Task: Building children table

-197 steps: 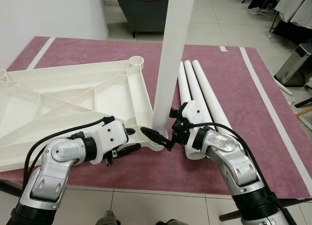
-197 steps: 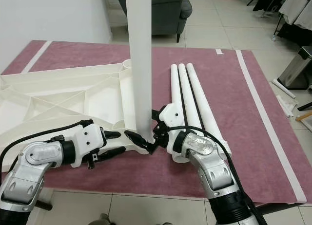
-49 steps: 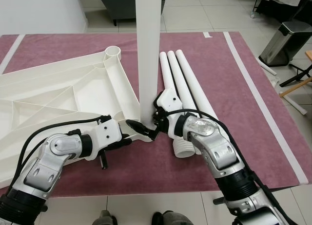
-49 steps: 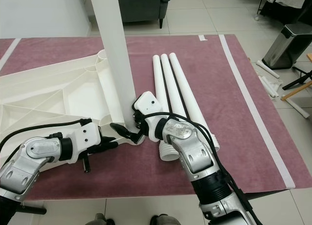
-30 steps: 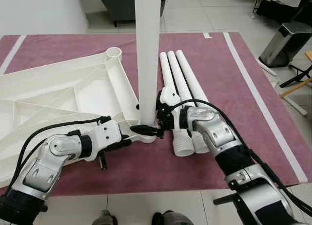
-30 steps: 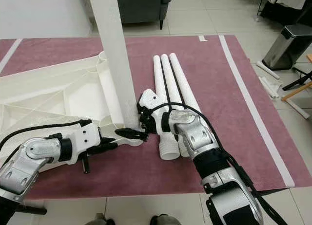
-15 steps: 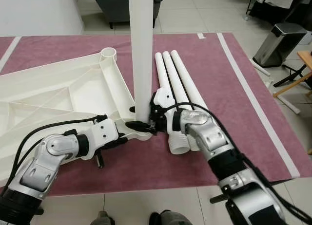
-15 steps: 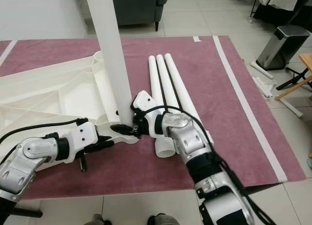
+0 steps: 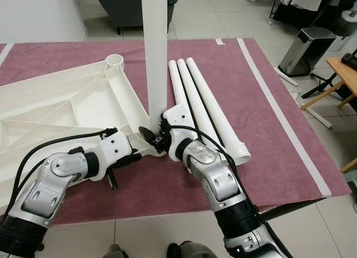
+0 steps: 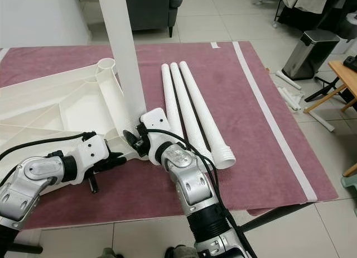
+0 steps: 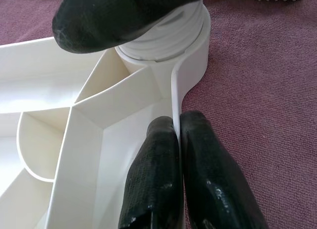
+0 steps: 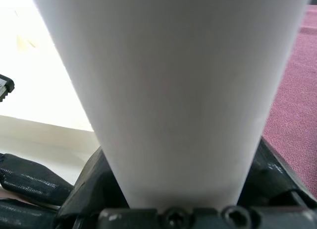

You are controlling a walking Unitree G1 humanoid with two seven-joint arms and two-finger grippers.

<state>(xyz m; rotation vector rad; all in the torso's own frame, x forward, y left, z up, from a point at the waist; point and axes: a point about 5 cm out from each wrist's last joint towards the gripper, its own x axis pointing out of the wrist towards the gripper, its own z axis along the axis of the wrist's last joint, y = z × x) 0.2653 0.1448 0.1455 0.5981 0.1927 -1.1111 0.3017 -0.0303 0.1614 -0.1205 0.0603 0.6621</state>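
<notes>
One white plastic tube leg [image 9: 154, 51] stood upright in the near corner socket of the white ribbed plastic tabletop [image 9: 61, 110]; right gripper [image 9: 152, 136] clenched its base, left gripper [image 11: 178, 174] pinched the tabletop's rim just beside.

Both head eyes are looking steeply down from above at the upturned table top [image 9: 67, 110] on the maroon rug [image 9: 268, 141], facing 12 o'clock. The wrist cameras are sitting very close, both sharing the upright leg [image 12: 173, 90] and its corner socket [image 11: 171, 45].
</notes>
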